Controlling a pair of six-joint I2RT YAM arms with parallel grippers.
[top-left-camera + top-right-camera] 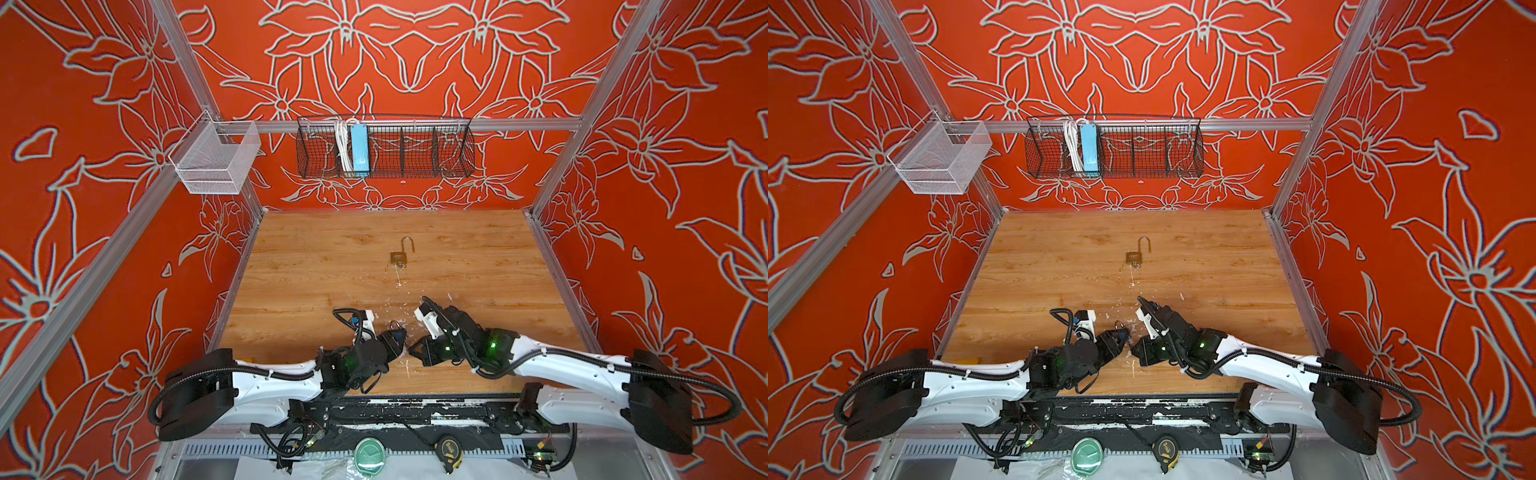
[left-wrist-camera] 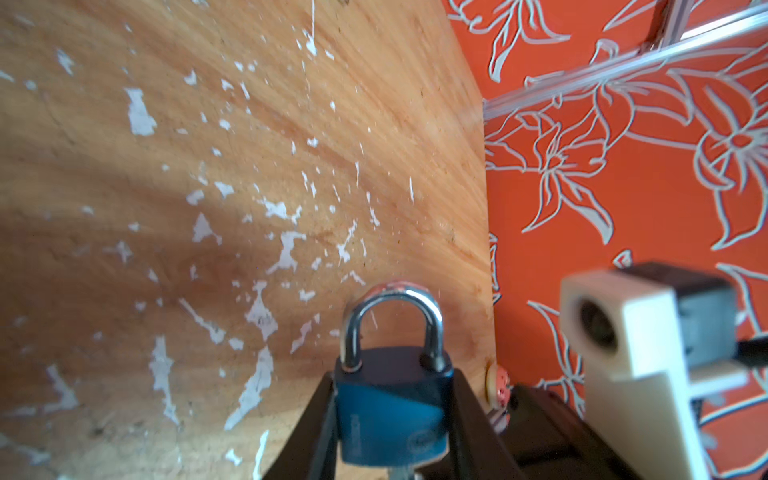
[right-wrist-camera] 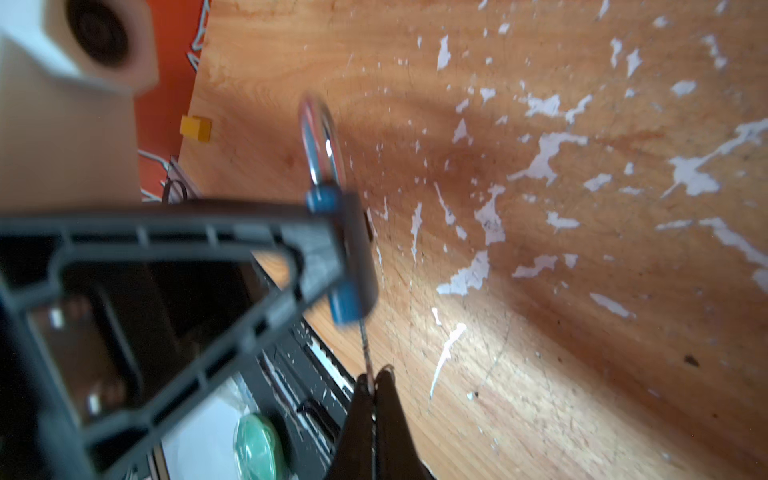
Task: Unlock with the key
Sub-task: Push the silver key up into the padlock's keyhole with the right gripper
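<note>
Left gripper clamps the padlock, shackle shut. Right gripper, pinched on the key, sits just beyond the padlock's base. The key's shaft lines up with the padlock's long axis, tip at the keyhole.

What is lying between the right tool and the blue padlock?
Only the key: its thin blade runs from the shut right tool to the underside of the blue padlock. The right wrist view shows this.
</note>
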